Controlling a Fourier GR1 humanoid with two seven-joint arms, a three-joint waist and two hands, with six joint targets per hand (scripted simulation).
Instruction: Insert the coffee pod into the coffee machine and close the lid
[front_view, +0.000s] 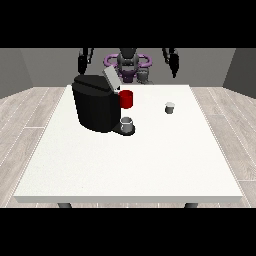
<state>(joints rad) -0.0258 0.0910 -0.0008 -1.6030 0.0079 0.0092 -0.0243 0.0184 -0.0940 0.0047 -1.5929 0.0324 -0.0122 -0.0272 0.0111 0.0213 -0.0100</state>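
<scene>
On the white table (125, 165), front view: black machine (96, 102) sits toward the view's left, lid (111, 79) tilted up and open, so the slot is ready for loading. Red part (127, 99) sticks out at the machine's front, right of the body; can't tell what it is. Small grey cup (127, 124) stands on the machine's drip base, just under the red part, I guess placed to catch the brew. Pod (170, 107), small and grey, stands alone on the table to the right of the machine, well apart from it, untouched.

I have both hands raised near the robot's shoulders, far back from the table. Hand at the view's left (83, 60) hangs above and behind the machine; hand at the view's right (173, 61) is behind the pod's side. Fingers on both: too small and dark, cannot tell if released or clenched. Neither is grasping anything.

My read: task not started. Next I'd bring the hand at the view's right down to the pod, since it's on that side.
</scene>
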